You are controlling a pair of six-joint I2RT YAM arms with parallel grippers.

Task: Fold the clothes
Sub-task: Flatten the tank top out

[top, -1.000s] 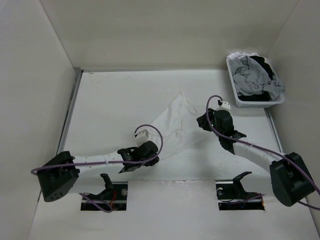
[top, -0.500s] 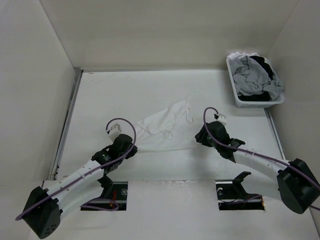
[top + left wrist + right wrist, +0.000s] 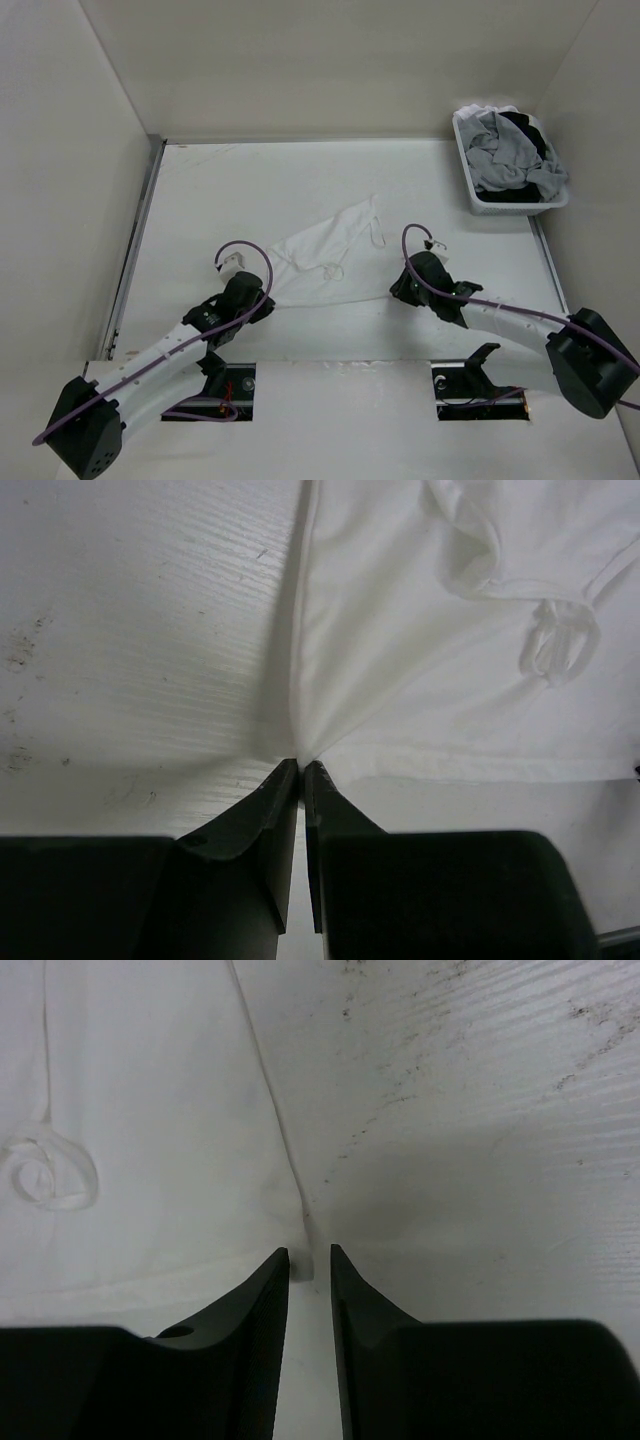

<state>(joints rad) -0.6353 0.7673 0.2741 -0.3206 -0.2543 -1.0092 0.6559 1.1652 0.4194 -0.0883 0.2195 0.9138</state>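
I see left claw point(image 3: 301, 770) pinched shut on white garment point(image 3: 325, 258) left corner; garment lies flat mid-tabletop point(image 3: 230, 190), strings point(image 3: 333, 270) on top; right claw point(image 3: 310, 1253) narrow, tips astride garment's right corner, gap showing; laundry basket point(image 3: 463, 155) far right

Plain white walls point(image 3: 330, 60) close in a white table point(image 3: 250, 190) at the top, left and right of the frame. A metal strip point(image 3: 135, 240) runs along the table's left edge. The light is even, and dark specks mark the tabletop.
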